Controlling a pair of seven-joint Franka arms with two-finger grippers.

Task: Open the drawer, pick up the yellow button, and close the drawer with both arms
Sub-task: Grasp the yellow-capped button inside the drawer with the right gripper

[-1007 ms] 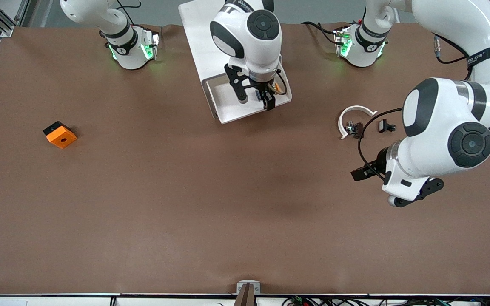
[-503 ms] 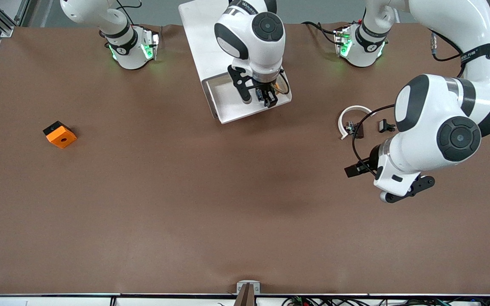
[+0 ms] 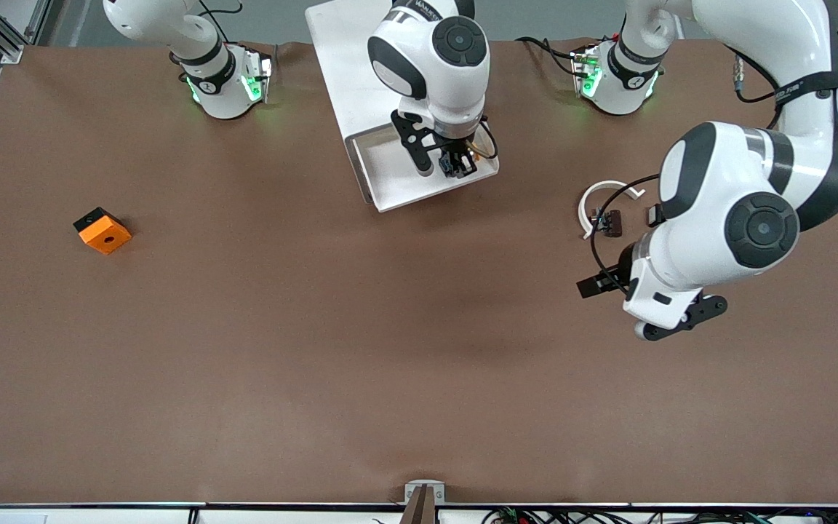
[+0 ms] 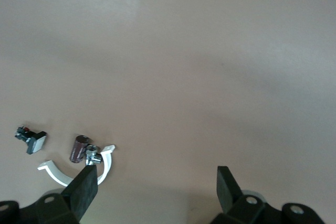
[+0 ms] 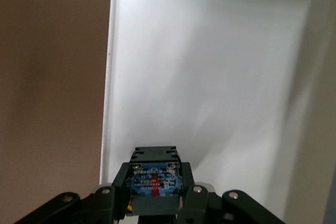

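Note:
The white drawer (image 3: 396, 183) stands pulled out of its white cabinet (image 3: 339, 65) between the two arm bases. My right gripper (image 3: 458, 166) hangs inside it, shut on the button (image 5: 154, 178), whose black body with a blue label fills the gap between the fingers. A sliver of its yellow cap shows beside one finger. The drawer's white floor (image 5: 210, 77) lies under the grip. My left gripper (image 3: 591, 285) (image 4: 156, 182) hangs open with nothing in it over bare brown table, beside the white curved strip (image 3: 601, 198).
An orange block (image 3: 103, 231) with a centre hole lies toward the right arm's end of the table. By the curved strip (image 4: 100, 165) lie a small brown part (image 4: 79, 148) and a small black part (image 4: 32, 139).
My right gripper has shut on the button inside the drawer. The left arm has drifted with its open gripper toward the right arm's end of the table.

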